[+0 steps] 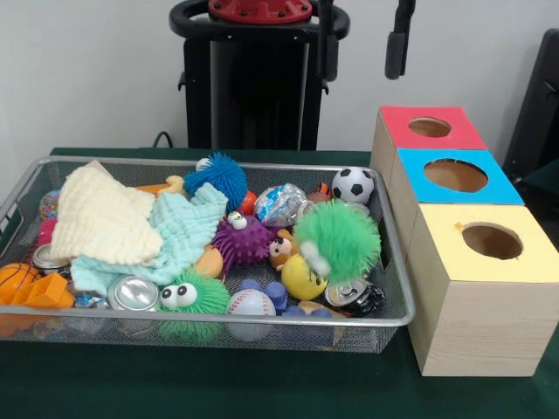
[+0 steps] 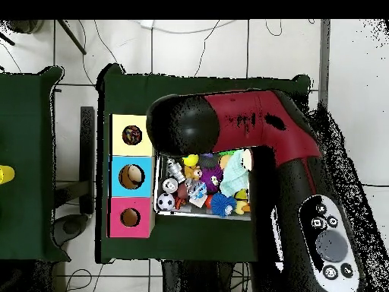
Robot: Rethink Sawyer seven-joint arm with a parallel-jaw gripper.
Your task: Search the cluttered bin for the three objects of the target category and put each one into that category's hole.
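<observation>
Nearest the camera, the wire bin's [image 1: 395, 316] front rim runs close to the table's [image 1: 218, 384] front edge, with a strip of bare green cloth before it. Just right of the bin stand three wooden boxes in a row: yellow-topped box [image 1: 489, 288] at the front, blue-topped box [image 1: 454, 179] behind it, red-topped box [image 1: 430, 129] farthest back, each with a round hole on top. Between bin and boxes there is almost no gap.

Toys crowd the bin: a baseball [image 1: 251, 303] at the front rim, a soccer ball [image 1: 353, 184] at the back right corner, an orange basketball [image 1: 16, 279] at the left end. Two cloths [image 1: 131, 227] cover the left half and hide what lies beneath.

Overhead, the arm [image 2: 258, 133] blocks most of the bin. The gripper [image 1: 398, 39] hangs high above the red-topped box; it is wide open.
</observation>
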